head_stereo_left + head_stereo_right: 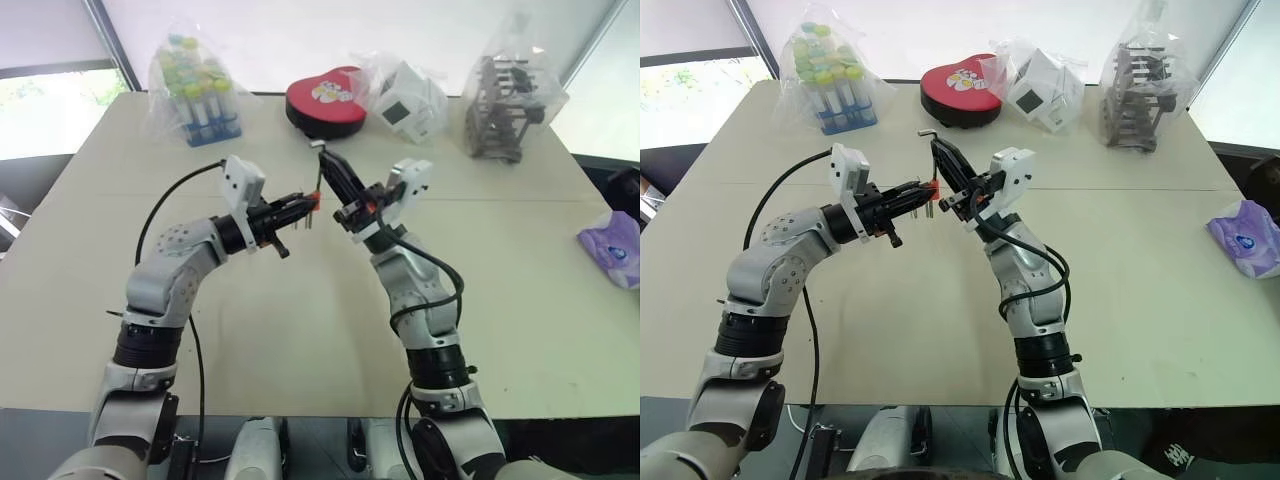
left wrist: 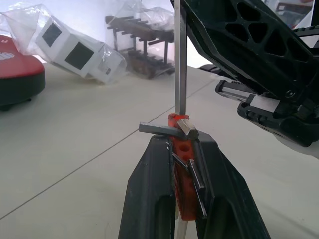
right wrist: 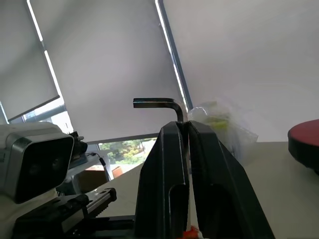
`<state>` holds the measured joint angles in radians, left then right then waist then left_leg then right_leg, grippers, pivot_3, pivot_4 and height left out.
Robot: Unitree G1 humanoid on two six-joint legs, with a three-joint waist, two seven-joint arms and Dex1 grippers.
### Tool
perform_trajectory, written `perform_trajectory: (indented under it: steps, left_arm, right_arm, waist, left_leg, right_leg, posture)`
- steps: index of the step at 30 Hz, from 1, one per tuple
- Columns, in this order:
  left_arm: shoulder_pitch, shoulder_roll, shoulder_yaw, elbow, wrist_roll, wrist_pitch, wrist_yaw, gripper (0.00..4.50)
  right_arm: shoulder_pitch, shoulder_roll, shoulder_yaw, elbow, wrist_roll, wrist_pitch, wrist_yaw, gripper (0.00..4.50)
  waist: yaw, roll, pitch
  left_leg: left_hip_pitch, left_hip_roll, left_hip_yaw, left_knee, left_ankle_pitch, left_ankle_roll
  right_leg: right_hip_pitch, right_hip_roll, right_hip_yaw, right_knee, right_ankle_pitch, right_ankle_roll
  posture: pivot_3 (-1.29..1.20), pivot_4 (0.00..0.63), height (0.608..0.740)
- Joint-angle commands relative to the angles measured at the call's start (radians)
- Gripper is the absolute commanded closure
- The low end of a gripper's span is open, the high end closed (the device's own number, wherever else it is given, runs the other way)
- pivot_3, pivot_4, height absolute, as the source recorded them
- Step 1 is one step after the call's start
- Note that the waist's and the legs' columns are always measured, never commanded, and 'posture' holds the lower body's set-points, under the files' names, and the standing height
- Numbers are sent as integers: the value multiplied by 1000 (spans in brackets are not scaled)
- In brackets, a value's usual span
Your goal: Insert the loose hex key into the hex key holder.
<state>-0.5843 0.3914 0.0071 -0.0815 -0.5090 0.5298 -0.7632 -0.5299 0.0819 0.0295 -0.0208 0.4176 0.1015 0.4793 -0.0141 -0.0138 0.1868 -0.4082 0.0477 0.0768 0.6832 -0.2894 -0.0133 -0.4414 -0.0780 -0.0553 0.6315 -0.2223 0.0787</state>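
Nearby, heart box point(image 1: 325, 102), bagged tubes point(image 1: 197, 92).

Head stereo looks down over table point(image 1: 300, 330); wrist cams close, facing opposite ways.

a lab or test room — bagged tube rack point(image 1: 200, 95) on a plain table point(image 1: 300, 330), roller-blind windows.

My matt black plastic fingers point(image 2: 149, 199) grip the glossy orange plastic holder point(image 2: 183, 191); the loose hex key point(image 2: 180, 59) is smooth grey metal.
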Motion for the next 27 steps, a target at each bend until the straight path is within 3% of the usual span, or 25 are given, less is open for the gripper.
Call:
perform_trajectory:
  steps: [1, 27]
  left_arm:
    - [-14, -2, 8, -25, 1, -26, -2, 4500]
    - [-13, -3, 11, -40, -9, -13, -3, 4500]
  right_arm:
    - [-8, 1, 9, -64, 23, 0, 6, 4460]
    - [-5, 7, 15, -13, -22, -55, -12, 4460]
  waist:
    - [0, 0, 0]
    - [0, 0, 0]
  left_leg:
    - [0, 0, 0, 0, 0, 0]
    - [0, 0, 0, 0, 0, 0]
  right_leg:
    - [0, 0, 0, 0, 0, 0]
    - [0, 0, 0, 0, 0, 0]
  posture:
    - [0, 150, 740]
    - [0, 150, 740]
